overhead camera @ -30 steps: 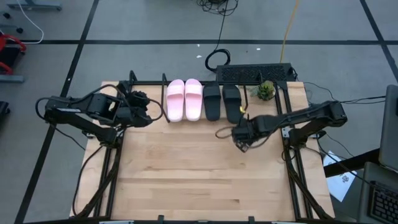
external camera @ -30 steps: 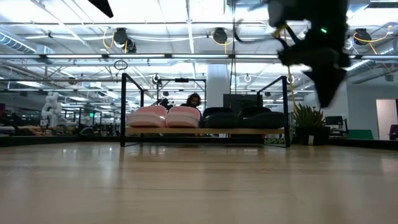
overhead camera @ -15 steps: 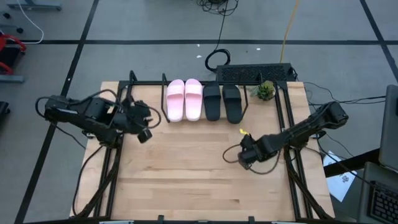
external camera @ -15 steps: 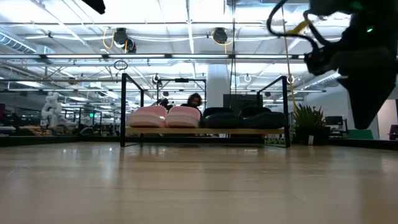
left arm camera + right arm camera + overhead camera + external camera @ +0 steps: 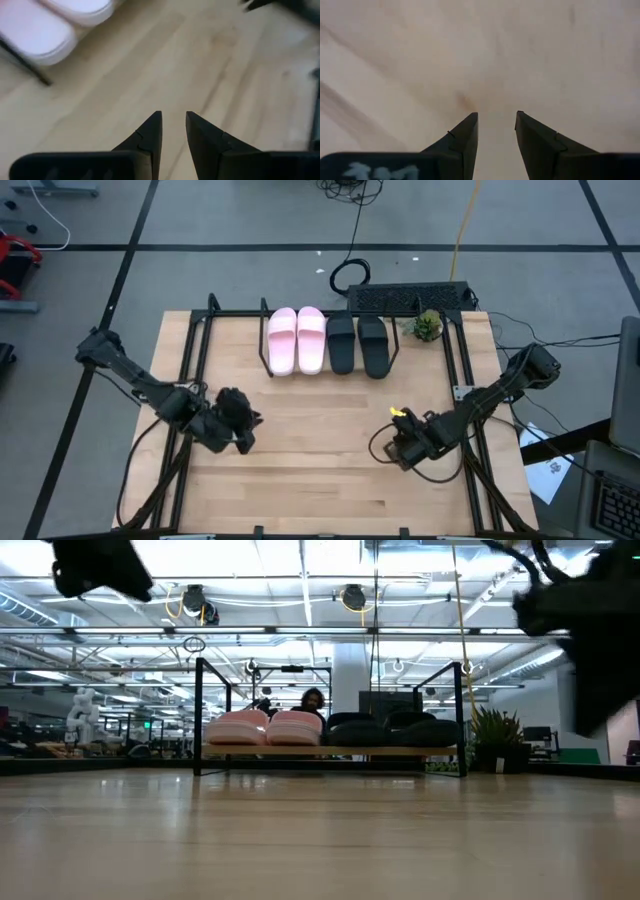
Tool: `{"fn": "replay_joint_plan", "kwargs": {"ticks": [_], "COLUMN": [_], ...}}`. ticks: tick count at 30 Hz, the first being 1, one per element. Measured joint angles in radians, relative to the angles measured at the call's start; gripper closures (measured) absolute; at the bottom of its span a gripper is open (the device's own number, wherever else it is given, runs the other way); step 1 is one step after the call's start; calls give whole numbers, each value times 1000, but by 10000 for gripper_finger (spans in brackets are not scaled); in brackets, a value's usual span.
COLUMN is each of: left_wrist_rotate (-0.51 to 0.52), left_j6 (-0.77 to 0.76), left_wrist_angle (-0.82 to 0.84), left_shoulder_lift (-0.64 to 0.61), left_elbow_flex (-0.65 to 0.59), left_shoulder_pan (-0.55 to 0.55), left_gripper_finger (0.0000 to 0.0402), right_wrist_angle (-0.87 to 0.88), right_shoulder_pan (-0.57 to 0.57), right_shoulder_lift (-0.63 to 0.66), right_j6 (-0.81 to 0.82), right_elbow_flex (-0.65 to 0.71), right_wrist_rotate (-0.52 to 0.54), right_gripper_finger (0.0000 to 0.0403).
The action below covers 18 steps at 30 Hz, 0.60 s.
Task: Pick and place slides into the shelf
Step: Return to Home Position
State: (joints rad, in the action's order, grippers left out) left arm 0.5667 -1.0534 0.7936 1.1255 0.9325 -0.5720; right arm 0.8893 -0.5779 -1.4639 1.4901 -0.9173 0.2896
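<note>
left pincer (image 5: 238, 426) above the table's (image 5: 300, 480) left-middle, narrow gap, holding nothing. shelf (image 5: 330, 751) at the far edge: pink slides (image 5: 297, 340) on its left, black slides (image 5: 357, 345) right beside them. right pincer (image 5: 402, 444) above the right side, wider gap, holding nothing.

open tabletop (image 5: 320, 465) before the filled shelf (image 5: 197, 715)

We see two pale pink slides (image 5: 297, 340) beside two black slides (image 5: 358, 345). All sit on the black-framed wooden shelf (image 5: 330, 751).
</note>
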Motion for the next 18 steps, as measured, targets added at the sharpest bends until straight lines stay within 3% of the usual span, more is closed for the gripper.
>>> {"fn": "replay_joint_plan", "kwargs": {"ticks": [5,7,14,18], "left_wrist_rotate": [145,144,-134,-262], "left_j6": [167,258,636,778], "left_wrist_angle": [-301,-407,-721,-718], "left_shoulder_lift": [-2,-11,-81,-182], "left_elbow_flex": [-119,-156,-252,-253], "left_shoulder_pan": [-8,27,272,422], "left_gripper_finger": [316,316,316,316], "right_wrist_angle": [-130,-221,-729,-807], "right_shoulder_pan": [59,121,390,519], "right_shoulder_lift": [16,42,160,267], "right_j6": [-21,-123,-826,-1043], "right_elbow_flex": [0,0,-3,-3], "right_wrist_rotate": [377,460,386,329], "right_gripper_finger": [282,282,282,282]}}
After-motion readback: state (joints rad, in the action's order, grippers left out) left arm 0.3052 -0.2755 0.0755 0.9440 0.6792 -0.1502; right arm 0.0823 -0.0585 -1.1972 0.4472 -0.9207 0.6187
